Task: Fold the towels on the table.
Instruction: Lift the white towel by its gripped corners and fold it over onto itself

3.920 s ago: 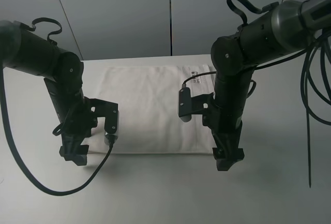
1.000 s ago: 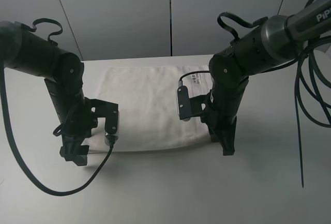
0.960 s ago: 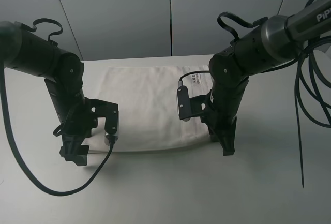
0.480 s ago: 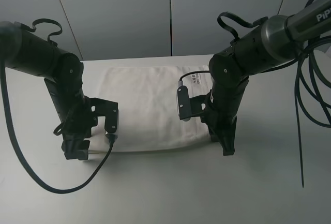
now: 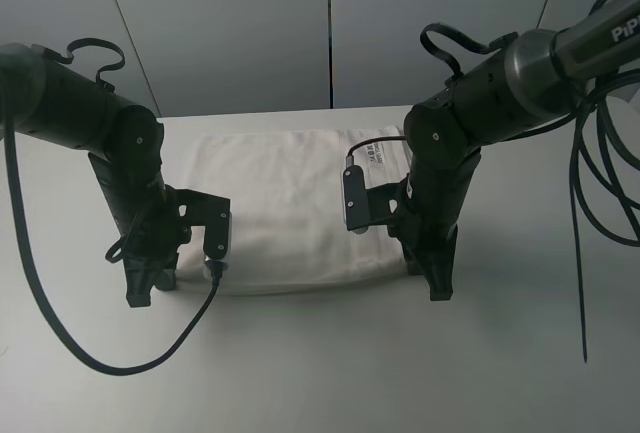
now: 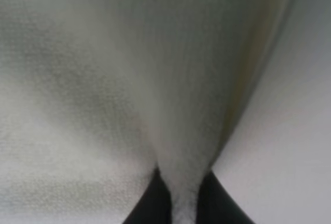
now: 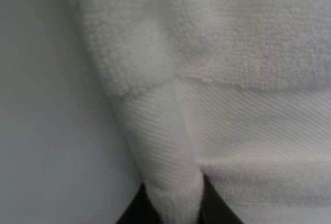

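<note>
Table (image 5: 300, 373) is carrying the white towel (image 5: 280, 203), which is lying flat close to the far edge, about midway between the side edges, with its two near corners sitting in the grippers. Left gripper (image 5: 143, 288) is pinching the towel's near-left corner, a ridge of terry squeezed between its fingers (image 6: 150, 208). Right gripper (image 5: 438, 283) is pinching the near-right corner the same way, its fingers (image 7: 134, 216) closing on cloth by the woven band (image 7: 248, 120). Right arm (image 5: 520, 63) is showing "PiP" lettering cut off by the frame, and the label (image 5: 386, 150) at the towel's far-right corner is carrying dark print too small to read.
</note>
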Tool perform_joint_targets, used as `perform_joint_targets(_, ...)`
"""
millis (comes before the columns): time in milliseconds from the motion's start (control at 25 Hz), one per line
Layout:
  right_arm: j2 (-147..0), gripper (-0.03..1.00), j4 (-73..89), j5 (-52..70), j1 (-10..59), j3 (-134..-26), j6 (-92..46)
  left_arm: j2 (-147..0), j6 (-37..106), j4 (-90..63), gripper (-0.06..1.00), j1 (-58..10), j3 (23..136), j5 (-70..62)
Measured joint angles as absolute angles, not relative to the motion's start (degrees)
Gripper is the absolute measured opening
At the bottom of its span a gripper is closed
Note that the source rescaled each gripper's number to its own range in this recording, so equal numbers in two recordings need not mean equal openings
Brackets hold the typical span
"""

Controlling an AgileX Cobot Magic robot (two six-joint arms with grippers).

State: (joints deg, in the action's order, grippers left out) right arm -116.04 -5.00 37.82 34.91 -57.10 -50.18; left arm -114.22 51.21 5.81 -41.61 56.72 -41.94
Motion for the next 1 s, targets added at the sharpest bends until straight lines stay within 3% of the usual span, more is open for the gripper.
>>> perform_joint_targets(560, -114.8, 0.01, 0.9, 46.0, 34.9, -56.7, -49.4, -114.2, 51.1, 4.7, 0.0, -42.9, 56.7, -42.2)
perform_joint_targets(1000, -111.6, 0.01, 6.9, 55.4, 34.9, -55.3, -48.9, -111.3, 51.1, -0.5, 0.0, -44.4, 56.2, -50.1)
